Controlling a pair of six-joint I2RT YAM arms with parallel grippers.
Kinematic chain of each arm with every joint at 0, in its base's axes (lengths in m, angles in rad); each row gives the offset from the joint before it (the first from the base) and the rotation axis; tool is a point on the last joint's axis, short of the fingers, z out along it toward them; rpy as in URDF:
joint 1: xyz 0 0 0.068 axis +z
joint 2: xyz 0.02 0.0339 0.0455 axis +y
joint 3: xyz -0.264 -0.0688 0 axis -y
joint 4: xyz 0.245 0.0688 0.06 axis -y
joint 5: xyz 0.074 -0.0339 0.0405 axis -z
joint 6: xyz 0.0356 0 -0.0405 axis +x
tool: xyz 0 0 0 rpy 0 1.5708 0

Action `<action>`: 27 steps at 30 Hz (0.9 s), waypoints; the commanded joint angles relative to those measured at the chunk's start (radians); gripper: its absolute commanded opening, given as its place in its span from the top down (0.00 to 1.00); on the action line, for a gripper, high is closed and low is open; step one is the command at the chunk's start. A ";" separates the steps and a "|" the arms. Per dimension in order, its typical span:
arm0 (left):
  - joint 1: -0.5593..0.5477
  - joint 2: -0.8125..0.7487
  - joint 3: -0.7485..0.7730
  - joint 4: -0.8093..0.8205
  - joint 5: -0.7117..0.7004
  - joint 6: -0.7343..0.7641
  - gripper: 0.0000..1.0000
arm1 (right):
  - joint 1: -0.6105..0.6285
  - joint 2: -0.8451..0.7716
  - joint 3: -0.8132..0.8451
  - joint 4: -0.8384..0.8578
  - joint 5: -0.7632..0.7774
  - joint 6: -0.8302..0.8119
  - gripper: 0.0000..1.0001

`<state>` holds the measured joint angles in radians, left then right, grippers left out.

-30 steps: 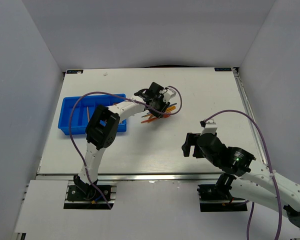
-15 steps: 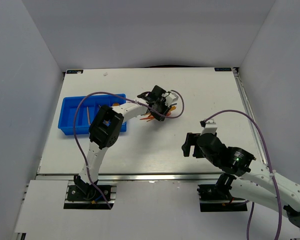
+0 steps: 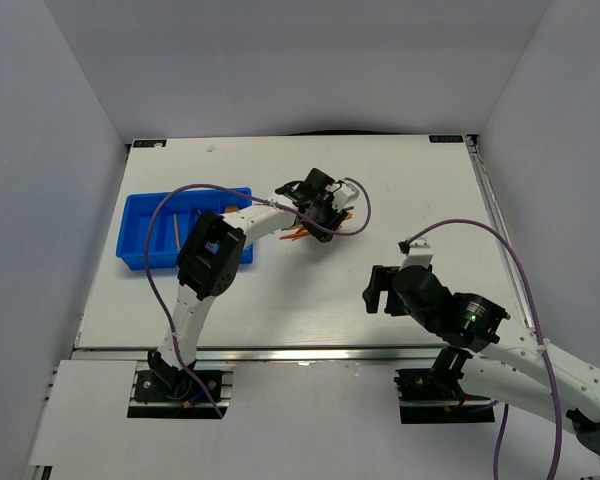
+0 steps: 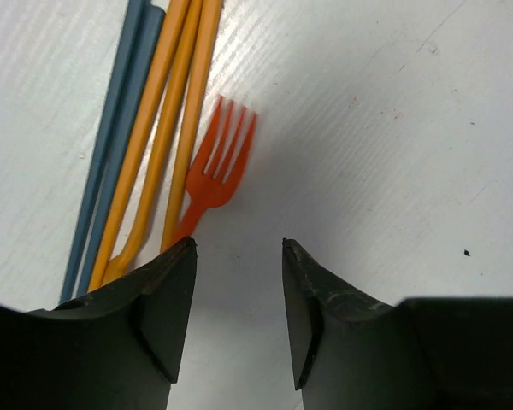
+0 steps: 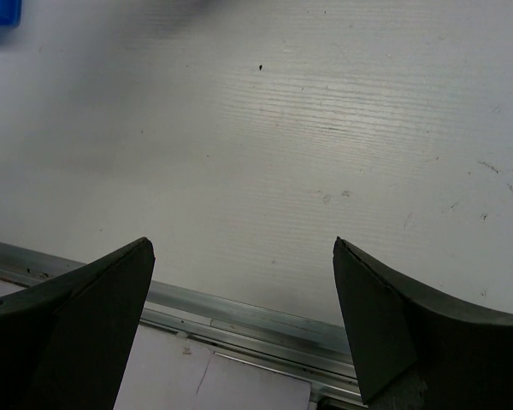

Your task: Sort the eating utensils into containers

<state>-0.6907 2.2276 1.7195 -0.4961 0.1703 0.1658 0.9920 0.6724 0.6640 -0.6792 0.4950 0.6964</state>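
A blue tray [image 3: 140, 225] lies at the table's left with an orange stick [image 3: 176, 232] in it. My left gripper [image 3: 325, 215] hovers over the pile of utensils [image 3: 298, 235] near the table's middle. In the left wrist view it [image 4: 238, 256] is open and empty over bare table. An orange-red fork [image 4: 215, 166] lies just ahead of the left finger, tines pointing away. Left of the fork lie orange sticks [image 4: 158, 120] and grey-blue sticks [image 4: 111, 137]. My right gripper [image 3: 378, 290] is open and empty above the near table edge [image 5: 239, 307].
White walls close the table on three sides. A metal rail [image 3: 280, 352] runs along the near edge. Purple cables [image 3: 480, 235] loop over both arms. A corner of the blue tray shows in the right wrist view [image 5: 0, 13].
My left gripper has barely moved over the utensil pile. The right arm has barely moved.
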 commanded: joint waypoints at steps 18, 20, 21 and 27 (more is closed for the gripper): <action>0.006 -0.005 0.104 -0.059 -0.052 0.066 0.59 | -0.003 0.003 0.017 0.021 0.014 -0.023 0.11; 0.008 -0.003 0.092 -0.050 -0.051 0.066 0.59 | -0.003 0.010 0.019 0.021 0.014 -0.023 0.11; 0.010 0.000 0.083 -0.047 -0.049 0.064 0.59 | -0.003 0.012 0.019 0.021 0.014 -0.024 0.11; 0.014 0.018 0.066 -0.032 -0.043 0.063 0.59 | -0.003 0.015 0.019 0.023 0.017 -0.026 0.11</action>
<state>-0.6827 2.2509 1.7966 -0.5404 0.1127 0.2207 0.9920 0.6903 0.6640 -0.6792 0.4950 0.6834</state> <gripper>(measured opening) 0.412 0.895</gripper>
